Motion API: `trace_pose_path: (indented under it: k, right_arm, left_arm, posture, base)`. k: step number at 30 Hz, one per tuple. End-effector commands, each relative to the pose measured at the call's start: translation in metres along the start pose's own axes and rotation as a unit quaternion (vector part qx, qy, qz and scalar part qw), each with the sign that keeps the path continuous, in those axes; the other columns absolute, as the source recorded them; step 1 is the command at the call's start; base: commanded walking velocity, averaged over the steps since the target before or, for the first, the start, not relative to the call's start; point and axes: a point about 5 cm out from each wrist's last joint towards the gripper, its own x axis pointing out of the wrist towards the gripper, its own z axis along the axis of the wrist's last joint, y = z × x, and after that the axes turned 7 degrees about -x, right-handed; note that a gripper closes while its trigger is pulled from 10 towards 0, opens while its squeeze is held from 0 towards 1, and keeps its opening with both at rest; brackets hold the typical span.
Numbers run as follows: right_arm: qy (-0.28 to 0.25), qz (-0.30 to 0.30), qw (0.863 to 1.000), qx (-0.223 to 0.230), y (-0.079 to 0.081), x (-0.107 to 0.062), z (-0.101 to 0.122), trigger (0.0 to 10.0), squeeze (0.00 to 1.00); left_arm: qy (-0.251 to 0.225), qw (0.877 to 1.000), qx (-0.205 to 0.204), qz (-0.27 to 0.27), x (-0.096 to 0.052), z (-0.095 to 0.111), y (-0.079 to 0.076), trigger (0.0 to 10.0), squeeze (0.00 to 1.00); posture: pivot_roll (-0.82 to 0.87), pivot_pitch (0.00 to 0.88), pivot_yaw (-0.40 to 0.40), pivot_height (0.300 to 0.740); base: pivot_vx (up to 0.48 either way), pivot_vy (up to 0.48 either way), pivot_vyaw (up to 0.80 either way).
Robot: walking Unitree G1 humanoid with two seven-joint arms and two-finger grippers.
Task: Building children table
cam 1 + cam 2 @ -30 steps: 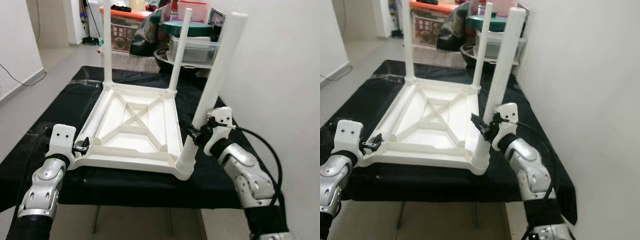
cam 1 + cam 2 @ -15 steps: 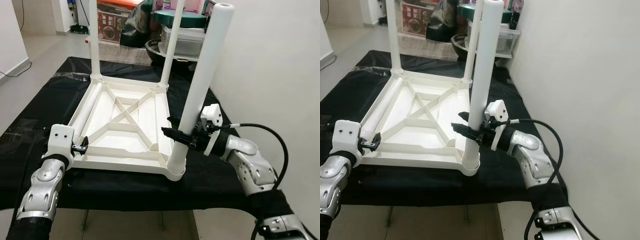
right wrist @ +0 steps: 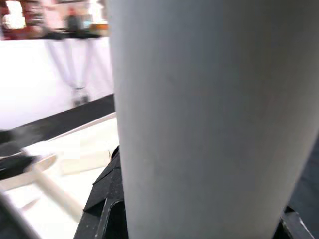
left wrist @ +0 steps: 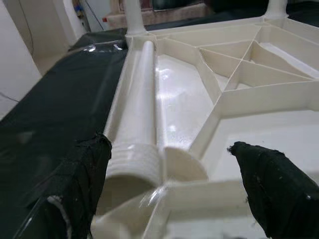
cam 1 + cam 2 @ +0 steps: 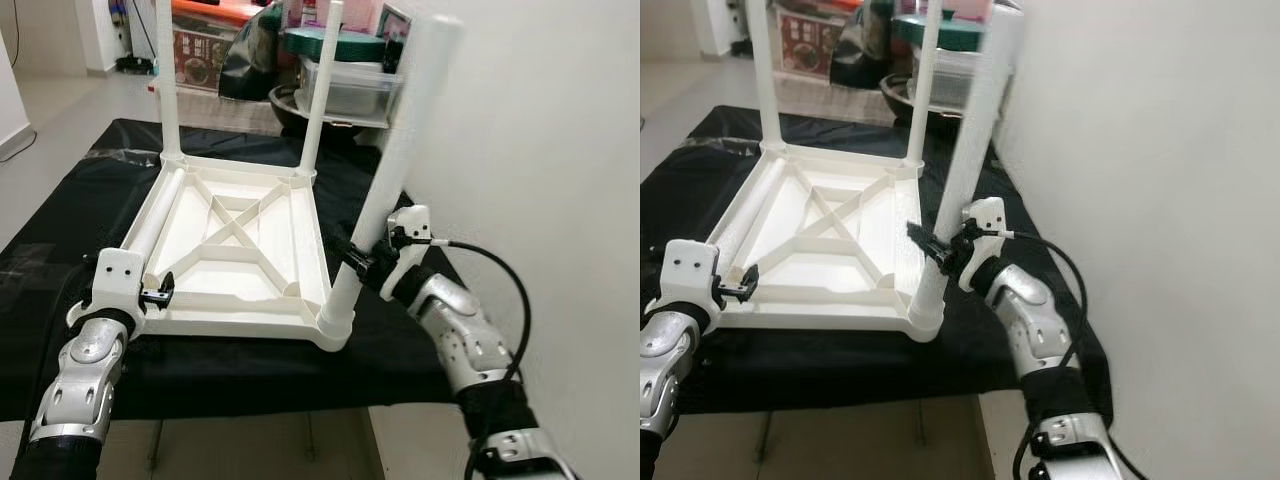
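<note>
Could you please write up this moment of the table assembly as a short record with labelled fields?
Work surface: black-covered table
Workpiece: white children's table top, upside down, ribbed underside facing up
Legs standing: two at far corners, far left leg and far right leg; near right leg in its corner socket, leaning
Loose leg: unfitted leg lying inside the frame along the left side
Right gripper: shut on near right leg, low on it
Left gripper: at the near left corner, open

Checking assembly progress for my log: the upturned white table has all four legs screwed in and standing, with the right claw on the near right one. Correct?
Not quite. Three legs stand; the fourth leg lies loose inside the upturned table, as the left wrist view shows. The right claw does grip the near right leg.
</note>
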Motion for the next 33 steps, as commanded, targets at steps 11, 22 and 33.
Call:
trace_pose_path:
  k: [11, 22, 33]
  right_arm:
    - [0.181, -0.284, 0.94, 0.056, -0.012, -0.045, -0.068, 0.0, 0.0]
    - [0.187, -0.315, 0.929, 0.054, -0.007, -0.019, -0.051, 10.0, 0.0]
    - [0.183, -0.335, 0.919, 0.094, -0.001, -0.026, -0.048, 10.0, 1.0]
  left_arm:
    - [0.01, 1.0, -0.005, 0.001, 0.003, 0.0, 0.0, 10.0, 0.0]
    - [0.014, 1.0, -0.006, 0.006, 0.004, -0.001, 0.0, 10.0, 0.0]
    - [0.016, 1.0, -0.006, 0.005, 0.006, -0.001, -0.001, 10.0, 0.0]
  posture:
    - [0.14, 0.0, -0.128, 0.74]
    - [0.14, 0.0, -0.135, 0.74]
    - [0.13, 0.0, -0.125, 0.74]
  base:
    - [0.0, 0.0, 0.0]
    - [0.0, 0.0, 0.0]
    - [0.0, 0.0, 0.0]
